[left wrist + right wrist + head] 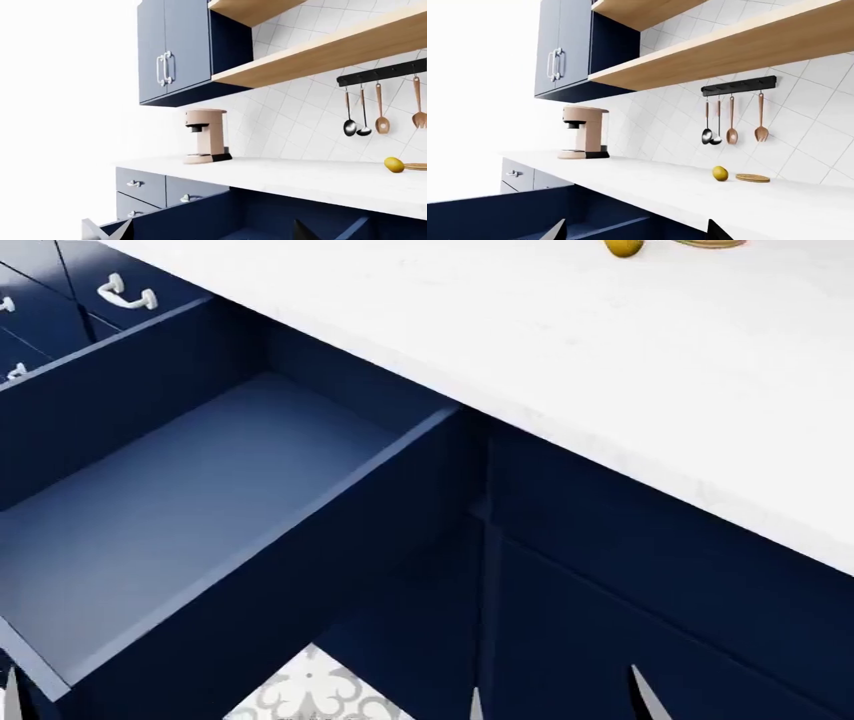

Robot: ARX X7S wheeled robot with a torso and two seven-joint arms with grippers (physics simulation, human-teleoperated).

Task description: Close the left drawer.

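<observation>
**Left drawer wide open, push not started**

We see the left drawer [200,500] pulled far out from under the white surface [601,350], slate-blue floor bare, nothing in it. Its front and handle fall outside the head view. Both grippers sit near the drawer's outer end, touching nothing. Left gripper [213,231] and right gripper [637,231] show only fingertips at the frame edge, set wide apart, so we read both jaws as apart.

To do this well we'd put the left jaws flat on the drawer front, centred near the handle, and push straight along the slides toward the surface; an off-centre push could skew it.

No readable writing or brands: coffee machine [584,132] is unmarked, as are the hanging utensils [730,122] above the surface.
</observation>
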